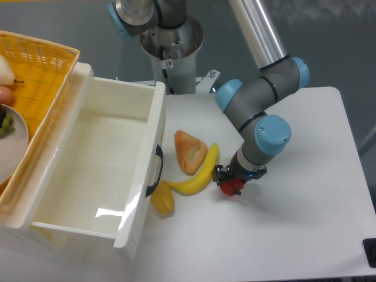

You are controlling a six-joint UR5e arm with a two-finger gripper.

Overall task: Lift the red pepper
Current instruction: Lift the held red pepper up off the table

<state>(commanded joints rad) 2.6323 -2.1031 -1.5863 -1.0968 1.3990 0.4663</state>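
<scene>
Sitting open, the white drawer [88, 170] holds nothing visible inside.

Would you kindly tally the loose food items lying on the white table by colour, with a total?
Red: 1, the red pepper under the gripper
Yellow: 2, the banana and the yellow pepper
Orange: 1, the pastry-like wedge
Total: 4

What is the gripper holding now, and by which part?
The gripper sits on the small glossy red pepper, at its top; whether it is gripped cannot be told.
</scene>
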